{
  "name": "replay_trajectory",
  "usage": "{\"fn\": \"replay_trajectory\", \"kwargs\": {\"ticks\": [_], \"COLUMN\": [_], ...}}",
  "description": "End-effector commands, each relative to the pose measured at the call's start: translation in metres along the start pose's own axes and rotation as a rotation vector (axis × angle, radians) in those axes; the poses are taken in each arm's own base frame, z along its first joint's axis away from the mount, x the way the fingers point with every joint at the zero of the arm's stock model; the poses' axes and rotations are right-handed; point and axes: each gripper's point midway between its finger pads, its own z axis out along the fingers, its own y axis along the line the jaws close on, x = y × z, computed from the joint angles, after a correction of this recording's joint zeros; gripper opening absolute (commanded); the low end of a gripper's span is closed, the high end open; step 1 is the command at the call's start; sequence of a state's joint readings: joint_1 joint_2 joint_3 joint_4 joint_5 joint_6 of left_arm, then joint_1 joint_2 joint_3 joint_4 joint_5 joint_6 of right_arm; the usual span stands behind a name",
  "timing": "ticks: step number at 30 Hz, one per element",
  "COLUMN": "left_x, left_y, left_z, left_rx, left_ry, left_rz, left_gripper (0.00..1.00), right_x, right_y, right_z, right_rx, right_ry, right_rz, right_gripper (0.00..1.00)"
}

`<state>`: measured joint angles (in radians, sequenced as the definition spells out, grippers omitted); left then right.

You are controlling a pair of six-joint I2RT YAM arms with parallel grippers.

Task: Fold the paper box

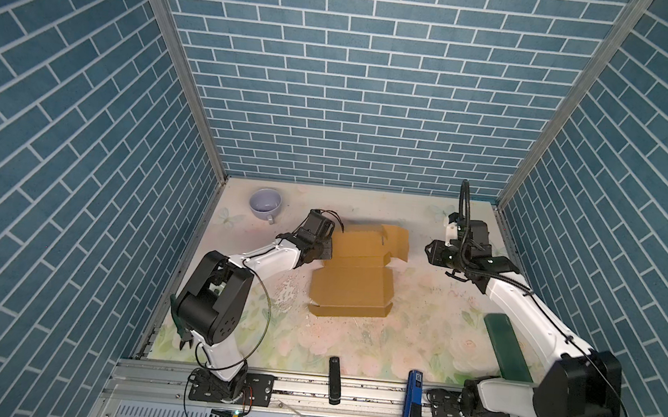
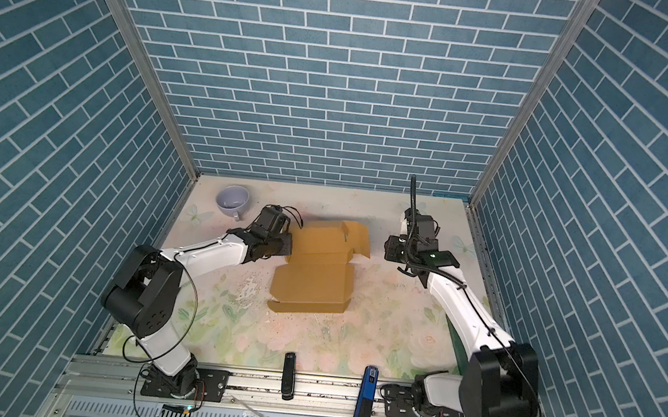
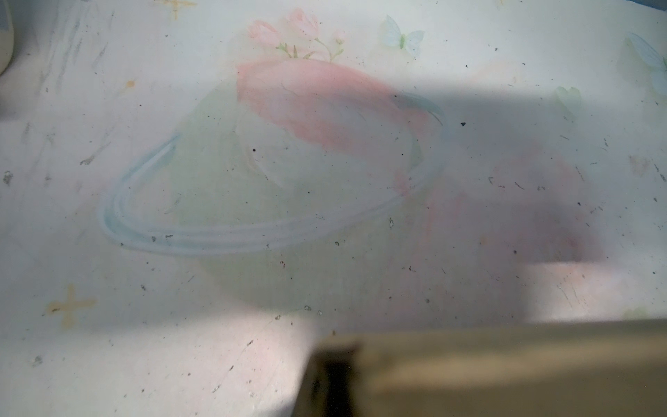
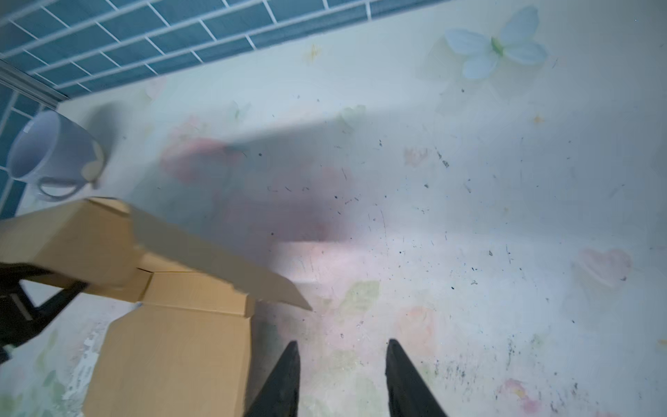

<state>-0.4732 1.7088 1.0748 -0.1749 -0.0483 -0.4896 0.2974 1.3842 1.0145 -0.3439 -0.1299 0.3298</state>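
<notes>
The paper box (image 1: 351,288) (image 2: 312,287) is a tan cardboard sheet lying partly folded mid-table, its far panel (image 1: 362,241) tilted up with a side flap (image 1: 398,241) standing. My left gripper (image 1: 324,252) (image 2: 286,248) is shut on the left edge of that raised panel. In the left wrist view the cardboard (image 3: 505,372) is a blur right at the dark finger (image 3: 337,379). My right gripper (image 1: 430,254) (image 2: 388,248) (image 4: 343,346) hovers to the right of the box (image 4: 173,353), apart from it. It is open with only table between its fingers.
A lavender mug (image 1: 265,204) (image 4: 50,151) stands upright at the far left corner. A dark green flat object (image 1: 507,343) sits under the right arm. A black device (image 1: 334,378) and a blue one (image 1: 414,401) rest on the front rail. Brick-patterned walls enclose three sides.
</notes>
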Motion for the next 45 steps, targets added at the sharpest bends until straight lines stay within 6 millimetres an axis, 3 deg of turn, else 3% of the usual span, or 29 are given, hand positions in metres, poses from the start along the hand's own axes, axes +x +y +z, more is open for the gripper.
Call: {"fn": "replay_trajectory", "kwargs": {"ticks": [1, 11, 17, 33, 45], "left_x": [-0.016, -0.016, -0.018, -0.019, -0.019], "left_y": [-0.010, -0.015, -0.014, -0.018, -0.032], "left_z": [-0.014, -0.016, -0.011, -0.007, -0.010], "left_rx": [0.041, 0.062, 0.051, 0.061, 0.146], "left_ry": [-0.032, -0.015, -0.007, -0.008, -0.003], "left_rz": [0.006, 0.037, 0.035, 0.011, 0.024], "left_gripper": [0.04, 0.04, 0.04, 0.04, 0.04], "right_x": [-0.024, -0.032, -0.022, 0.015, 0.020], "right_y": [0.016, 0.051, 0.071, 0.094, 0.109], "right_z": [0.012, 0.046, 0.035, 0.004, 0.020], "right_rx": [-0.108, -0.350, -0.454, -0.450, -0.467], "right_ry": [-0.044, -0.008, 0.011, 0.048, 0.071], "right_rz": [-0.096, -0.198, -0.227, -0.293, -0.328], "right_gripper": [0.41, 0.41, 0.41, 0.41, 0.41]}}
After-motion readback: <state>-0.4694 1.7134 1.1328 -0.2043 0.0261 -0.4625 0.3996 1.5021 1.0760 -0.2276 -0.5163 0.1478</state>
